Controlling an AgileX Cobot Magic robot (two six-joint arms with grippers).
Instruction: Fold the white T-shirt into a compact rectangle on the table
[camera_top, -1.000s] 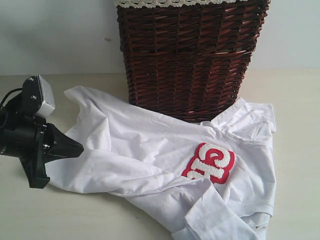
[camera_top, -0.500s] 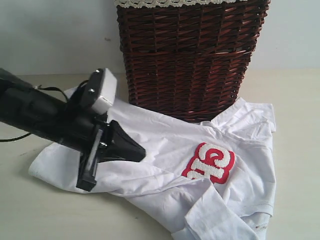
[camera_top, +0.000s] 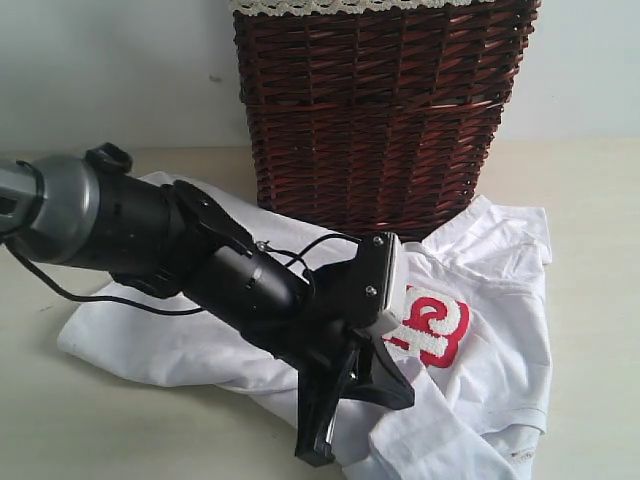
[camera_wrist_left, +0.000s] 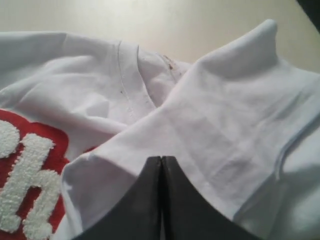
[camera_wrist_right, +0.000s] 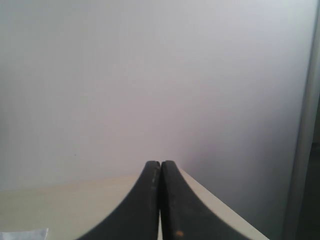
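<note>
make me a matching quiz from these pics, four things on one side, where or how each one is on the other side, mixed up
Things
1. white T-shirt
2. wicker basket
3. left gripper
4. right gripper

States
A. shut, facing the pale wall, no cloth at its tips
B. crumpled on the table
C. shut, pointing at a fold of the shirt
D. upright, dark brown, lace trim at the rim

Pairs: 1-B, 2-D, 3-C, 4-A
</note>
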